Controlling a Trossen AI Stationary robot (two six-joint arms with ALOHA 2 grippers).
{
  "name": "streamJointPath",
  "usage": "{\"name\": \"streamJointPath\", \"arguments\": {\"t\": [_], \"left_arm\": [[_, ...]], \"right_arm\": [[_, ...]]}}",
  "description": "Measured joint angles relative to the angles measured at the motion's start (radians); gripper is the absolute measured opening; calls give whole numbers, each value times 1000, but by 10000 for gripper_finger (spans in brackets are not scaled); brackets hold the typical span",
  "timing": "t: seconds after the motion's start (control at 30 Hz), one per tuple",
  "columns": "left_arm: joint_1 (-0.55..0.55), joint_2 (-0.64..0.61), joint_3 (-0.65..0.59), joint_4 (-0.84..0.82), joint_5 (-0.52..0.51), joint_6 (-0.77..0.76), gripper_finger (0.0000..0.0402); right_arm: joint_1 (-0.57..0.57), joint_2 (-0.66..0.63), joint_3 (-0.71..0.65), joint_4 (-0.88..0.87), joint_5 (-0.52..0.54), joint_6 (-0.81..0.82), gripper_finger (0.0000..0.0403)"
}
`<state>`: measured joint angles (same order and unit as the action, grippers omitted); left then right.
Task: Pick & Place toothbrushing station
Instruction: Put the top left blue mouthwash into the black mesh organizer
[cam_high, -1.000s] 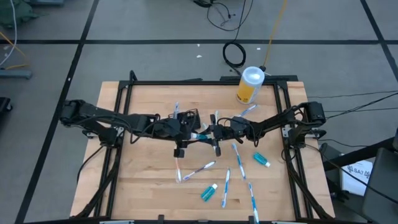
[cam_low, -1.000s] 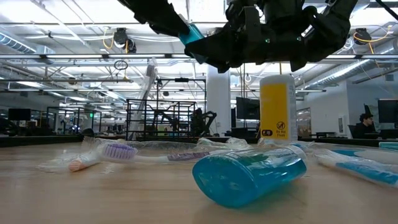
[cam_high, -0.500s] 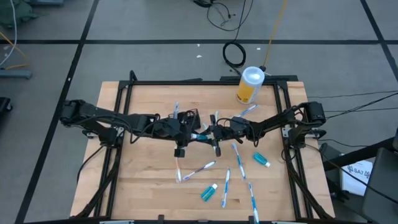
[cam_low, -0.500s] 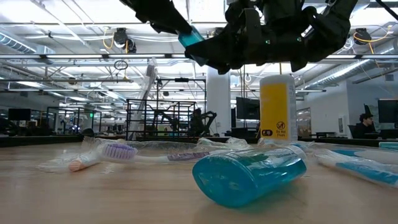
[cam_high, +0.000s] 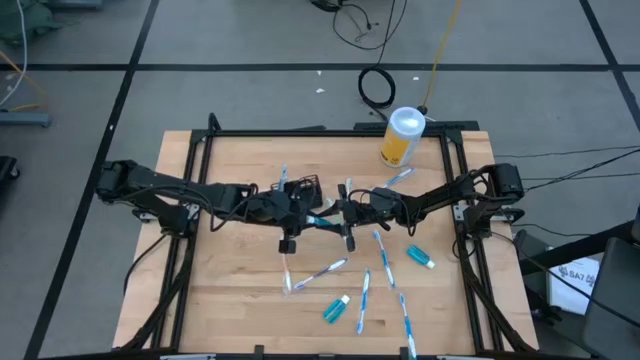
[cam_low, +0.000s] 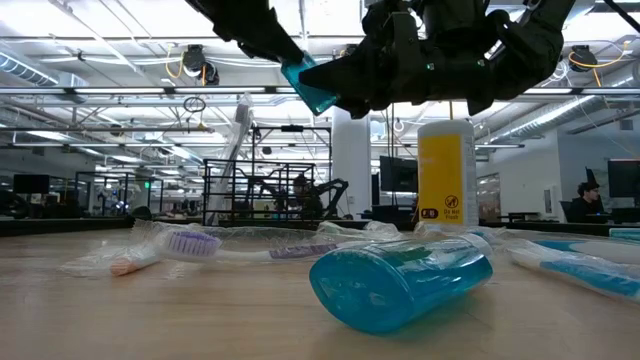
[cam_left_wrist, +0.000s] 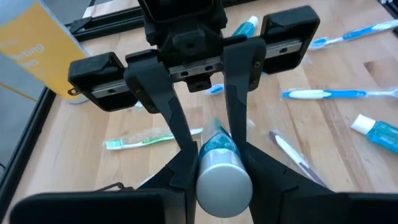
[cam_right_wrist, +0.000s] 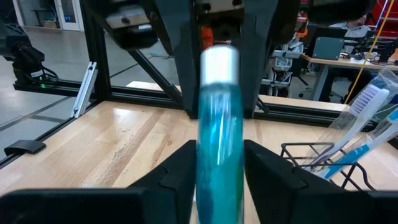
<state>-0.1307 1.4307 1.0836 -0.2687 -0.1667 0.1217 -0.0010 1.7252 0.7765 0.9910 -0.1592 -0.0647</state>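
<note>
Mid-table, just beside the caddy (cam_high: 303, 190): I hold a teal tube (cam_high: 322, 219) in the air between my two grippers, a handover in progress as I judge it. My left gripper (cam_left_wrist: 214, 169) is clamped on the tube, fingers pressed to either side of it near the white cap; the left wrist view shows this plainly. My right gripper (cam_right_wrist: 219, 163) sits at the tube's other end, and the right wrist view shows its fingers standing slightly off the tube on both sides, so I read it as parted and no longer gripping. Handling, by judgement: the tube looks light, with a soft squeezable body, a smooth and probably slippery skin, and a rigid cap. The firmest hold would be at the cap or the shoulder just under it; a pinch on the mid-body could dent it or let it slide. Long axis runs along the line between my grippers, roughly level in the high view; the cap points toward my left arm, the crimped end toward my right. In the low view the tube (cam_low: 306, 84) hangs tilted, well above the wood. The caddy holds a few brushes already. More brushes and tubes lie loose on the table (cam_high: 240, 290) on the side of the caddy nearer my base, well apart from it.
</note>
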Motion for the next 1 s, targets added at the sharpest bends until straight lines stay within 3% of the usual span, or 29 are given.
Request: {"name": "streamJointPath", "arguments": {"t": [0.2,0.33,0.47,0.6,1.0], "left_arm": [[0,-1,0,-1,0,-18,100],[0,-5,54,-130,-28,-60,100],[-9,-6,158,-317,-102,-122,101],[-1,-6,234,-375,-129,-156,101],[174,57,242,-387,-157,-335,102]], "right_arm": [[0,0,0,-7,0,0,157],[0,-26,0,-63,4,-1,169],[0,-58,0,-185,92,1,176],[0,-69,-1,-279,162,0,178],[0,-70,0,-281,159,1,177]]}}
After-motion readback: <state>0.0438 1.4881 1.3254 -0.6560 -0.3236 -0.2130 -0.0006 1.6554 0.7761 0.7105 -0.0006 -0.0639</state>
